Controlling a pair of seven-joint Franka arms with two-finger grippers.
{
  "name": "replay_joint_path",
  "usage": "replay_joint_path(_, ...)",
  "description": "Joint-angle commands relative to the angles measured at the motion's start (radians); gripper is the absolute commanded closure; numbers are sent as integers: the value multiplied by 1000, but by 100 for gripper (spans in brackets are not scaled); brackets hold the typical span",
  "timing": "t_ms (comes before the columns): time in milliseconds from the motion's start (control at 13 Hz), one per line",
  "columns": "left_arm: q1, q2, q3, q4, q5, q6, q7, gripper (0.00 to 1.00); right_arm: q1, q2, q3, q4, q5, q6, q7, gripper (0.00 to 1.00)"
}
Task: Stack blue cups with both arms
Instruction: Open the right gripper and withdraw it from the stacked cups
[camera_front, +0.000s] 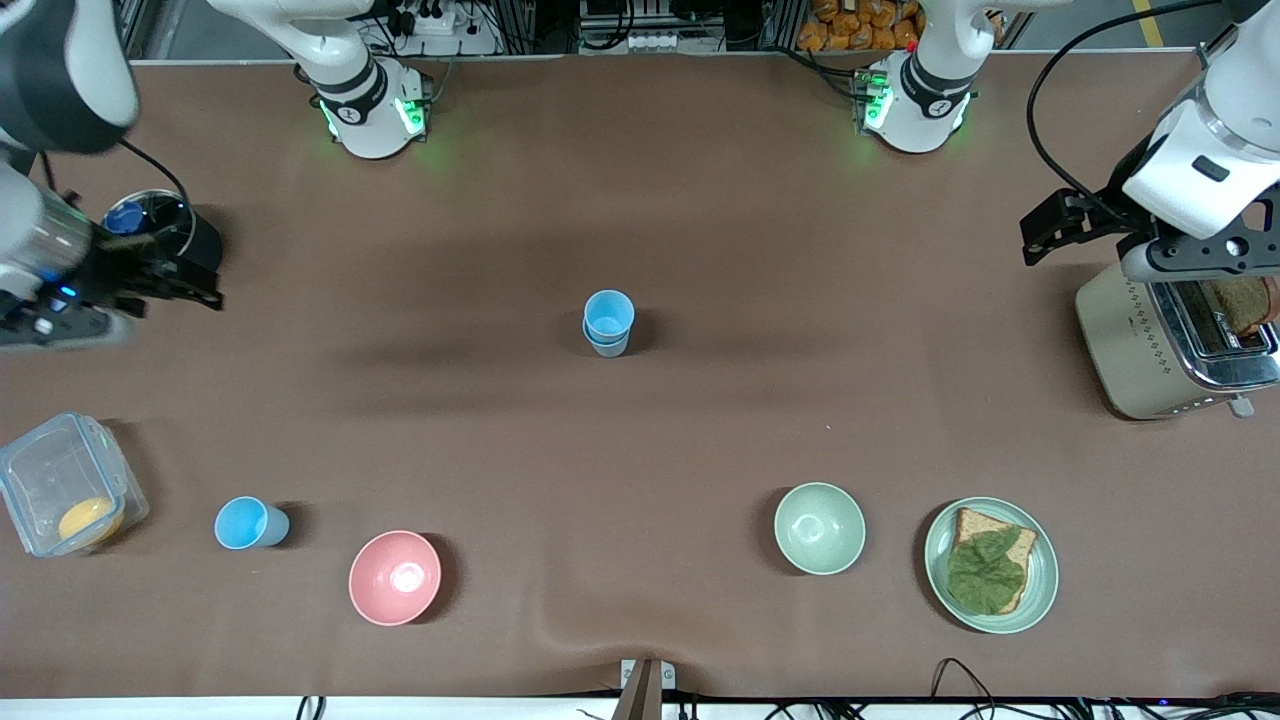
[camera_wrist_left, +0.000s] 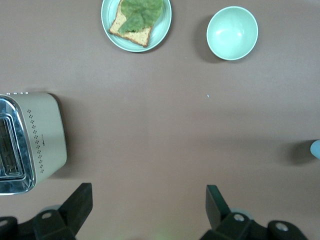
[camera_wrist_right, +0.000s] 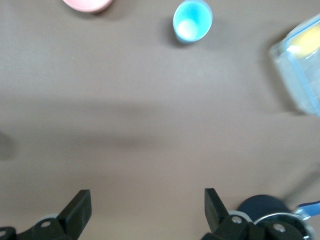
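We see two blue cups nested upright as a stack (camera_front: 608, 322) at mid-table, the upper one bright sky-blue, the lower one paler. A third sky-blue cup (camera_front: 248, 523) stands alone, upright and empty, nearer the front camera toward the right arm's end.

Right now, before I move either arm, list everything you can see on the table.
stacked cups: two, blue, nested at the table's middle
single cup: one, blue, beside the pink bowl
pink bowl: one, near the front camera
green bowl: one, pale green, beside the plate
plate: one, pale green, holding bread with a leaf
toaster: one, beige, bread in slot, left arm's end
clear box: one, something yellow inside, right arm's end
black pot: one, right arm's end
left gripper: open, beside the toaster
right gripper: open, beside the black pot
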Motion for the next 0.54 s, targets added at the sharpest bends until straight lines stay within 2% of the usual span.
replay_joint_path(0, 2, 10, 3, 29, -33, -30, 34, 0, -45, 9, 12, 129, -16, -80, -69, 0)
replay_joint_path(231, 19, 10, 6, 29, -34, -30, 101, 0, -49, 12, 12, 235, -4, -183, -61, 0)
replay_joint_path(462, 22, 8, 10, 29, -34, -30, 103, 0, -46, 11, 13, 246, -4, -237, -58, 0)
